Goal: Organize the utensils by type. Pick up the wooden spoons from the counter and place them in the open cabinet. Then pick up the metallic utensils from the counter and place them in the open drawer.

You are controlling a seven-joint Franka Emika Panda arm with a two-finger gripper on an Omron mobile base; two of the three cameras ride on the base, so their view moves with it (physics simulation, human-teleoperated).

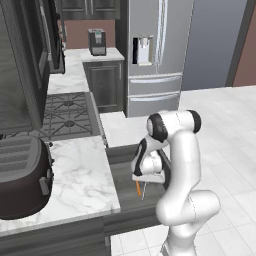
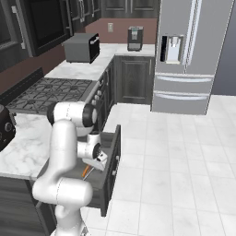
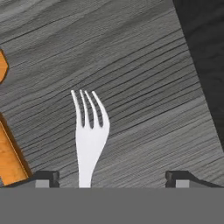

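I have the gripper [image 3: 112,179] over the open drawer [image 3: 131,65], jaws wide apart, the silver-white fork [image 3: 89,131] lying loose between them (orange-handled piece [image 3: 11,157] alongside).

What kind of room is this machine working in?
A home kitchen, computer-rendered: a stainless fridge, a gas stove, marble counter with a toaster, and a fork in an open drawer.

A steel fridge [image 2: 180,55] with a water dispenser stands at the back on a pale tiled floor [image 2: 175,156], against a reddish-brown wall [image 1: 80,34]. Beside it are dark cabinets [image 2: 133,78], a coffee machine [image 2: 134,38] and a microwave [image 2: 81,47]. A gas stove [image 1: 67,114] sits nearer, with a dark toaster [image 1: 22,175] closest.
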